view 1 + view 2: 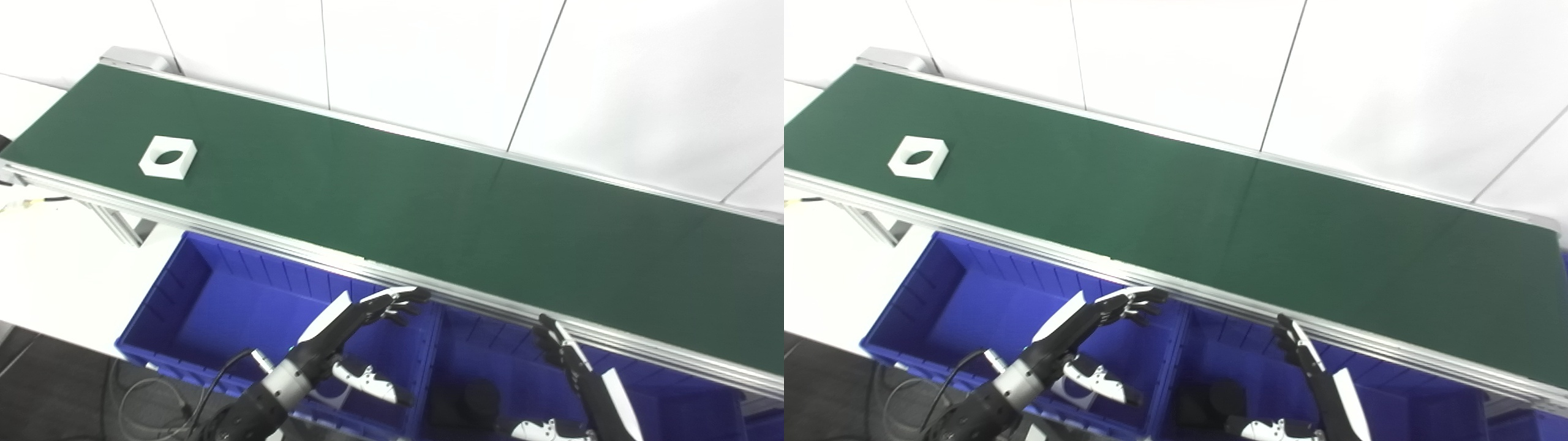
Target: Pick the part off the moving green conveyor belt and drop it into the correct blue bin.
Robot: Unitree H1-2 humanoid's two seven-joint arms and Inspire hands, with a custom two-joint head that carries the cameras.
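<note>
We are waiting with both hands low over the blue bins [202, 294]: left hand [358, 324] spread and empty, right hand [572, 361] likewise splayed, holding nothing. The white part [168, 157] is sitting far up the green belt [429, 208], well apart from either. Best, we judge, is meeting it ahead, not chasing. The right eye view is showing the belt's far right end, cropped in the other.

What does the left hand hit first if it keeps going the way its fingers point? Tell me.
Probably the conveyor's aluminium side rail: the left hand points up and right over the blue bin, fingertips just short of it. Depth is uncertain.
</note>
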